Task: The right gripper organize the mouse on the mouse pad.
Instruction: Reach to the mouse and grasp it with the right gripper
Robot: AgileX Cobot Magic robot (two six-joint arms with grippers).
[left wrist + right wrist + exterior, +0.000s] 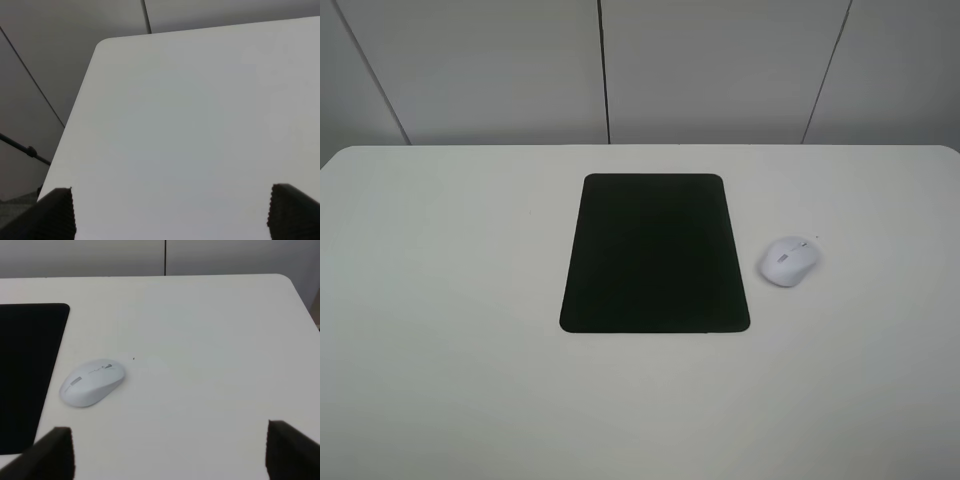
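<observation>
The white mouse [788,261] lies on the white table just right of the black mouse pad [655,253], not touching it. In the right wrist view the mouse [92,382] sits beside the pad's edge [27,370]. My right gripper [170,452] is open, its two dark fingertips [52,452] spread wide, short of the mouse and to its right. My left gripper [172,212] is open over bare table near the table's left edge. Neither gripper shows in the exterior high view.
The white table [450,300] has rounded far corners, with a grey panelled wall [720,70] behind it. In the left wrist view the table's left edge [75,115] drops to the floor, with a dark rod [20,146] below.
</observation>
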